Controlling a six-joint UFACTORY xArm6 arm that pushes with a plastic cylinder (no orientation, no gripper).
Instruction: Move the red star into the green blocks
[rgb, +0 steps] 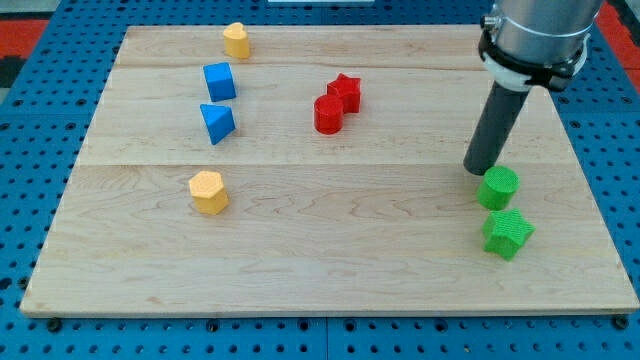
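The red star (345, 92) lies near the board's upper middle, touching a red cylinder (328, 114) at its lower left. A green cylinder (498, 187) and a green star (508, 233) sit close together at the view's lower right. My tip (483, 170) rests on the board just left of and above the green cylinder, almost touching it, far to the right of the red star.
A blue cube (220, 81) and a blue triangle (217, 122) sit at the upper left. A yellow block (237, 40) is near the top edge, and a yellow hexagon (209, 192) at the left middle. The wooden board (320, 270) lies on a blue pegboard.
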